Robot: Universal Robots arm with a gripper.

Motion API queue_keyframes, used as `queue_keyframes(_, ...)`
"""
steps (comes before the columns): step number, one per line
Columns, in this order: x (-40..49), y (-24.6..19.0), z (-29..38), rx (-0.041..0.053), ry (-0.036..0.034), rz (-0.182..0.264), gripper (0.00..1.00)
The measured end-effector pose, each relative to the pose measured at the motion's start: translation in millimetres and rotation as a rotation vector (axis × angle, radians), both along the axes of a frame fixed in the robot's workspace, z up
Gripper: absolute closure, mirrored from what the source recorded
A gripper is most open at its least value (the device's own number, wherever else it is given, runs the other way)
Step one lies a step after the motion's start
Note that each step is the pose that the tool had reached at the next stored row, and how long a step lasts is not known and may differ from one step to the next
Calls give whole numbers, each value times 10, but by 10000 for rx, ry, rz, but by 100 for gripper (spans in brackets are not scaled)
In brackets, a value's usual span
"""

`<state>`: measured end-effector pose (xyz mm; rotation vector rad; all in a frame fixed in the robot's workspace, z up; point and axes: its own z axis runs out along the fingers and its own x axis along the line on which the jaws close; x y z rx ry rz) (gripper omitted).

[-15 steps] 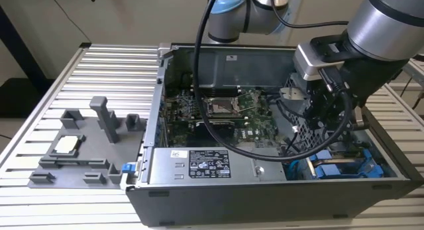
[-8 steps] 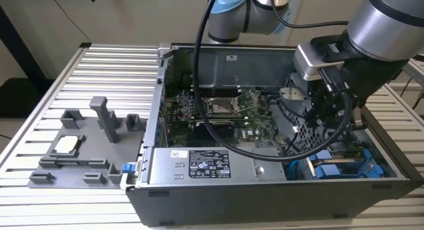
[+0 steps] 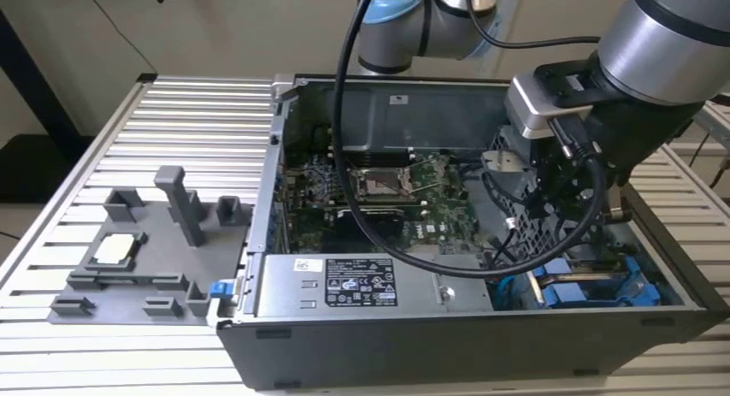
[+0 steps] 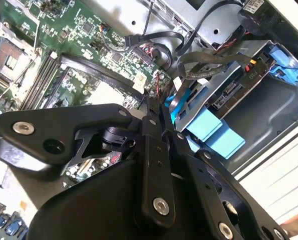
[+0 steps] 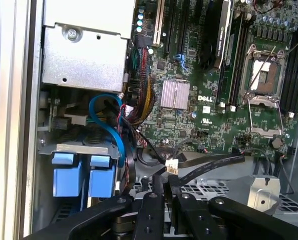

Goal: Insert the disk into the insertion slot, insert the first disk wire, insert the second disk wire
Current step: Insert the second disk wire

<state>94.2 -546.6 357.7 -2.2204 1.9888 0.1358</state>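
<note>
Open computer case [image 3: 377, 362] on slatted desk [image 3: 194, 114].

Arm [image 3: 662, 37]: reaching down into the case at the exterior view's right, over the drive bay.

Gripper [image 5: 164, 187]: jaws drawn close together around a flat black cable [image 5: 209, 165] with white connector [image 5: 172, 166].

Disk [image 4: 224, 95]: seated in slot [image 4: 269, 65], blue caddy tabs outward, long axis running along the bay rails.

Motherboard [image 5: 209, 75]: flat on case floor, beside the bay.

Power supply [image 3: 342, 286]: at case front edge.
</note>
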Motion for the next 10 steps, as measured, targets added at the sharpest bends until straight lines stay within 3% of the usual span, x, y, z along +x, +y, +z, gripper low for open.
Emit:
queue_keyframes(2, 10, 0, 0, -59, 21, 0, 84)
queue_keyframes(5, 87, 0, -1, -239, 214, 1, 84)
queue_keyframes(8, 167, -3, -6, -365, 311, 1, 84)
queue_keyframes(10, 234, -21, -9, -400, 368, 2, 84)
